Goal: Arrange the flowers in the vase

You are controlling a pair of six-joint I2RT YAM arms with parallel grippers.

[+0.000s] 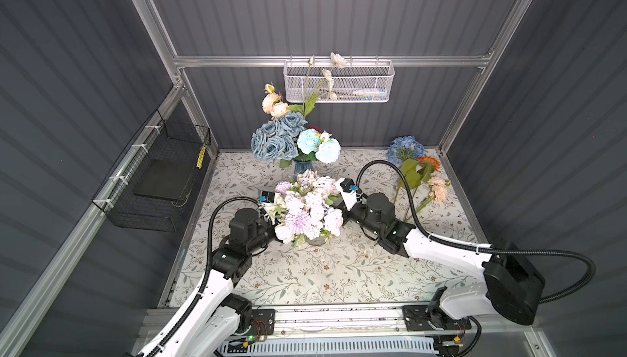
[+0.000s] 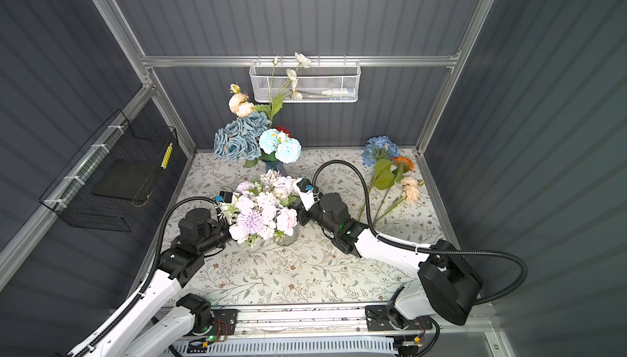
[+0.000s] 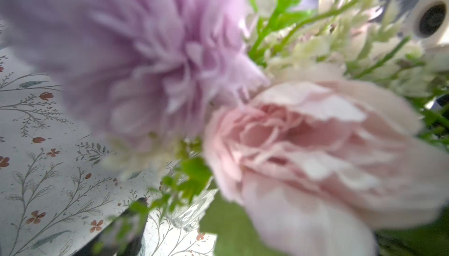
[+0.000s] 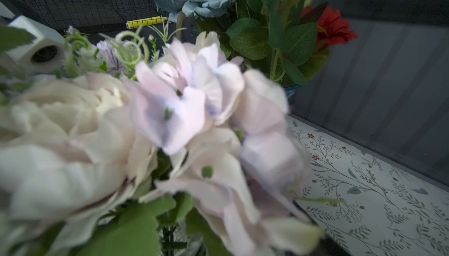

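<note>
A clear glass vase (image 1: 315,240) stands mid-table and holds a bouquet of lilac, white and pink flowers (image 1: 308,209). My left gripper (image 1: 271,214) reaches in under the blooms from the left. One dark finger (image 3: 136,218) shows apart from the glass (image 3: 194,208), so it is open. My right gripper (image 1: 341,207) reaches in from the right, with one finger (image 4: 313,228) set far out to the side, open. Behind stands a blue vase (image 1: 303,168) with blue roses, aqua puffs and peach blooms. Loose on the right lie a blue hydrangea (image 1: 405,150), an orange daisy (image 1: 429,162) and a peach bloom (image 1: 439,187).
A white mesh basket (image 1: 339,80) hangs on the back wall behind the tall white flowers. A black wire basket (image 1: 159,182) hangs on the left wall. The floral tablecloth (image 1: 322,277) covers the table up to the front rail.
</note>
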